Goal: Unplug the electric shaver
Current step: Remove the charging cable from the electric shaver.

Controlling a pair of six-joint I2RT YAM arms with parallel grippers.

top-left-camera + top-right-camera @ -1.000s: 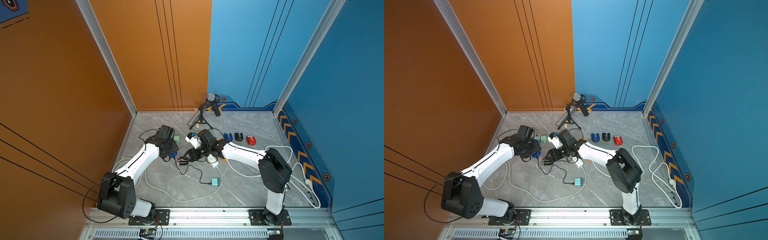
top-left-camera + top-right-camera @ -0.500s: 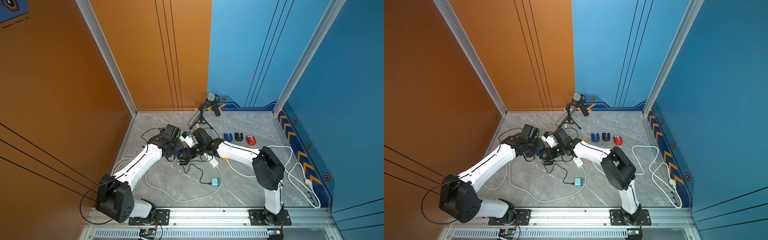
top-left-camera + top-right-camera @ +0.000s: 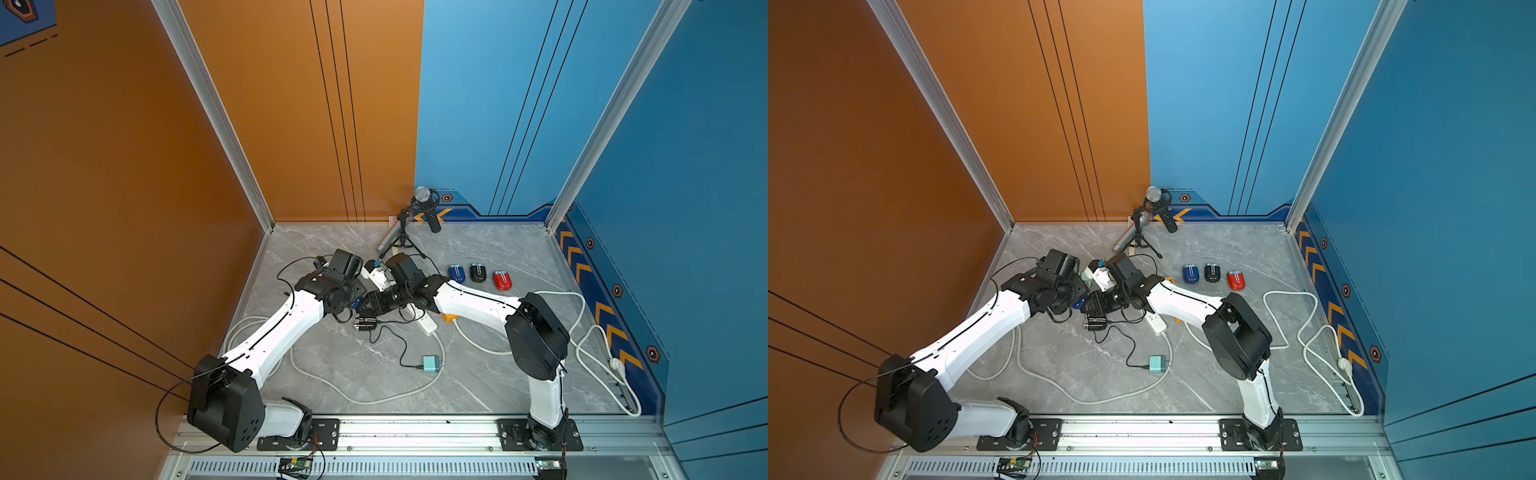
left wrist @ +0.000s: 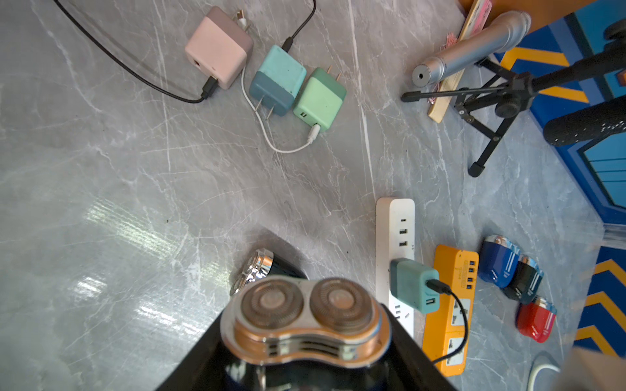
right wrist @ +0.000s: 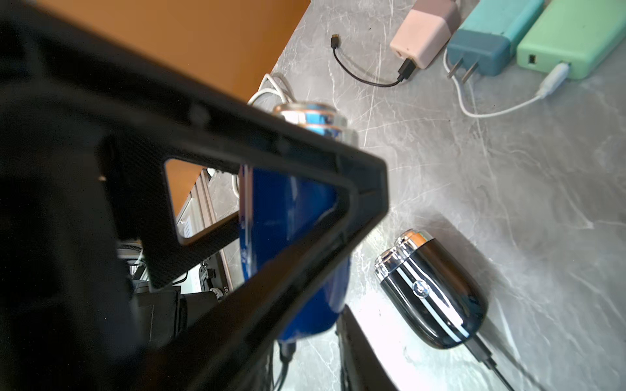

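Shaver (image 4: 305, 315) x1 in left pincer (image 4: 301, 365), 2 black shavers (image 5: 433, 291) on tbl (image 4: 135, 169)

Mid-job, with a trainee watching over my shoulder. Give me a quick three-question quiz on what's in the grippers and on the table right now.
1. Multiple choice: the left gripper is shut on
A) a red case
B) the blue shaver
C) a microphone

2. True or false: a cable is plugged into a black shaver.

3. Fill in: the charger plugged into the white power strip is ___ in colour.

Key: 1 B; 2 true; 3 teal.
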